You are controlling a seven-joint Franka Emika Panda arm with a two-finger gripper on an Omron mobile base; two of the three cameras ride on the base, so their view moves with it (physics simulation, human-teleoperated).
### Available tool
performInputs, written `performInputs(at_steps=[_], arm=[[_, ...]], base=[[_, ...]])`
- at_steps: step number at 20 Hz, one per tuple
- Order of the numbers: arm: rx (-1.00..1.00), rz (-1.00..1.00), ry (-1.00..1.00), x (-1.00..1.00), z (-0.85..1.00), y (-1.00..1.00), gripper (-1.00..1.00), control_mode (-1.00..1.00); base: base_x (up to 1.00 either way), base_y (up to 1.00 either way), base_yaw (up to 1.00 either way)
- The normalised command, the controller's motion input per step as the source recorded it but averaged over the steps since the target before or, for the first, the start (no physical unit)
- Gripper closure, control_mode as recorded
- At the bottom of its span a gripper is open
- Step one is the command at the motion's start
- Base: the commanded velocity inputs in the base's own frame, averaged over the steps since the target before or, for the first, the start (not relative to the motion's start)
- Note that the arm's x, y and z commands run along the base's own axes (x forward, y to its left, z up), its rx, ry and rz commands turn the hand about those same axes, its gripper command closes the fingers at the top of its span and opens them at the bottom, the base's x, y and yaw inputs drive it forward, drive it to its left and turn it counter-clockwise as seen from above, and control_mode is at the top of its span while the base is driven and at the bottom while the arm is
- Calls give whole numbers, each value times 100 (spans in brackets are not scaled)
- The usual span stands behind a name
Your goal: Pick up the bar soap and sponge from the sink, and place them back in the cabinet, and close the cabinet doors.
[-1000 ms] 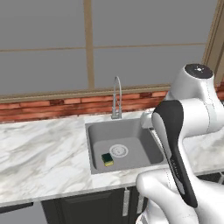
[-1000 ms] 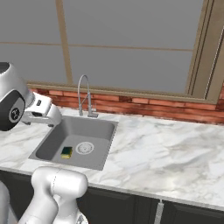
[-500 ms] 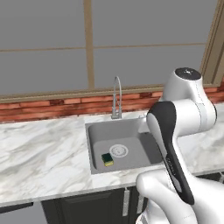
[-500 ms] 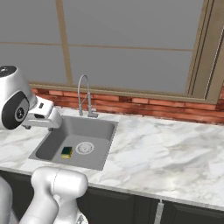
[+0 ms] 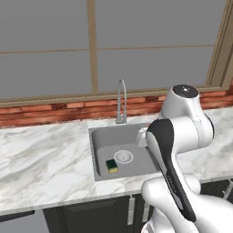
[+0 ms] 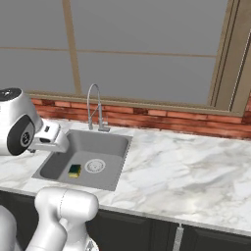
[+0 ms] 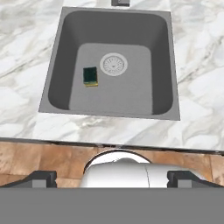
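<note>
Marble counter [image 5: 45, 164] under big window. Sponge [image 7: 90, 76] lies green face up on sink [image 7: 162, 52] floor, just left of drain [image 7: 113, 64], well below and apart from fingers [image 7: 41, 178]. Gripper [image 7: 114, 177] spread wide, holding nothing, touching nothing.

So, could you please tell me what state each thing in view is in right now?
sponge: lying flat on the sink floor beside the drain, green side up.
sink: dry, holding the sponge.
faucet: upright, no water running.
gripper: open, high above the sink, holding nothing.
</note>
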Motion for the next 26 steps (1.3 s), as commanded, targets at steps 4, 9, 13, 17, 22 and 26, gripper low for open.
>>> performInputs(at_steps=[4,9,13,17,22,26], arm=[[0,0,0,22,-36,9,-100,-100],[0,0,0,26,-35,10,-100,-100],[0,0,0,31,-36,11,-100,-100],[0,0,0,30,-35,9,-100,-100],[0,0,0,29,-34,8,-100,-100],[0,0,0,33,-34,10,-100,-100]], base=[[0,0,0],[0,0,0],[0,0,0],[0,0,0],[0,0,0],[0,0,0]])
